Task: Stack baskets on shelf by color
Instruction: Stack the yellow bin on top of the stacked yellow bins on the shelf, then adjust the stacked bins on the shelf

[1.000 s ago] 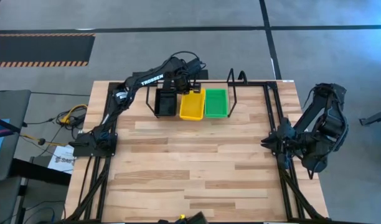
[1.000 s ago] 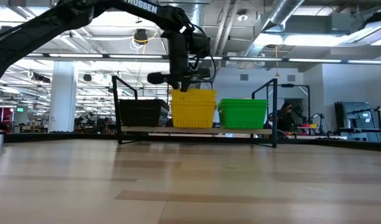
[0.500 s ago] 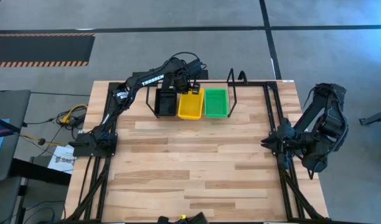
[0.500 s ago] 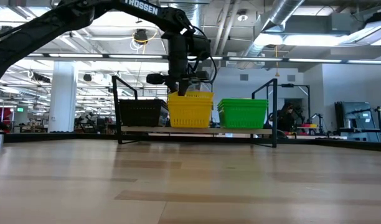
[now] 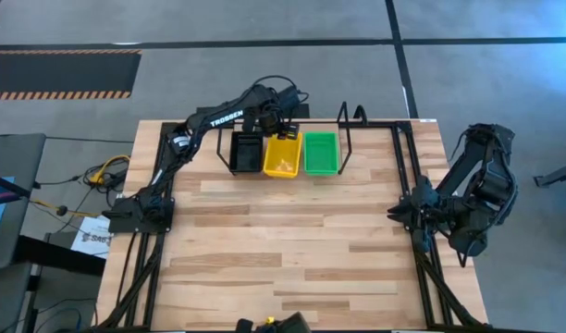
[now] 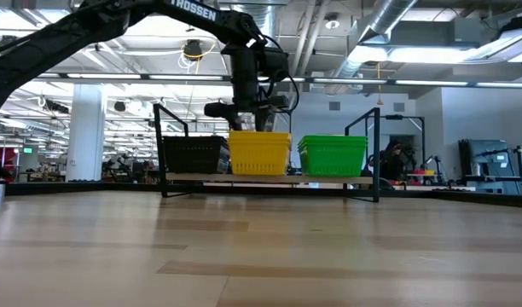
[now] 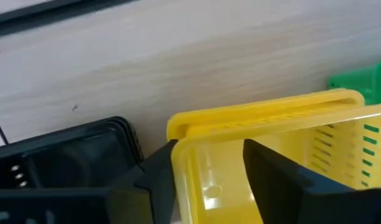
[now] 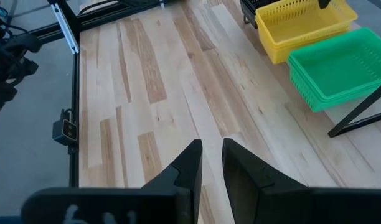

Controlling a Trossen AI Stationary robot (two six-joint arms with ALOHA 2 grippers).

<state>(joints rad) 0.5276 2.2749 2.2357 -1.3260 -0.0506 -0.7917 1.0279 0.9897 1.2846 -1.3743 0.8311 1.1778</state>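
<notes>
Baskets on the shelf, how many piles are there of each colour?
black pile: 1
yellow pile: 1
green pile: 1
Total: 3 piles, side by side on the shelf. How many baskets are nested in each pile cannot be told.

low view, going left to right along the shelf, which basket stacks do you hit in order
black baskets → yellow baskets, with the left gripper open right above them → green baskets, all sitting on the shelf.
</notes>
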